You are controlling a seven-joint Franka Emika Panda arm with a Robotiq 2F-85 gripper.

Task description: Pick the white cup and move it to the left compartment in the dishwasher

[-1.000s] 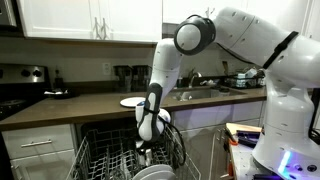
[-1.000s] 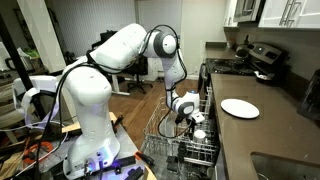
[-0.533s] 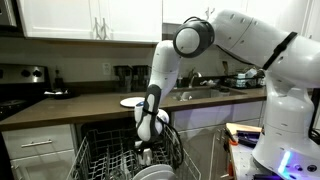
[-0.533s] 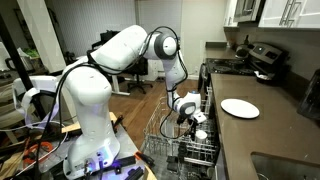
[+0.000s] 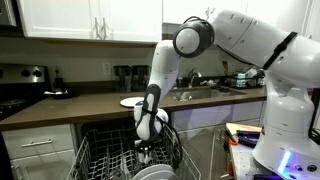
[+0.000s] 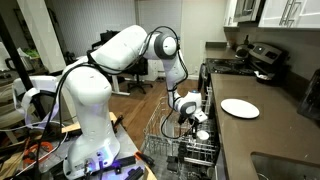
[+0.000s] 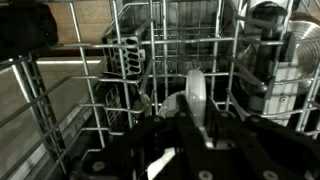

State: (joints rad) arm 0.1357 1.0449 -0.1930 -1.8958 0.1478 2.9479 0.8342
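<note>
White cup [image 7: 195, 95] stands pinched by the closed gripper [image 7: 196, 112] at the centre of the wrist view, low among the grey wire tines of the dishwasher [image 5: 105, 158] rack. In an exterior view a plate [image 6: 240, 107] lies on the worktop [image 6: 255, 138].

Plate [image 6: 240, 108] lies on counter [image 6: 290, 125] beside the dishwasher [image 6: 170, 150].

Wrist view: gripper [image 7: 193, 125] is dark and sharp across the lower part; jaws closed on white cup's edge, with a small gap. In one exterior view fingertips vanish behind dishwasher [image 5: 105, 160] wires, and white cup [image 6: 200, 133] is too small to confirm contact.
</note>
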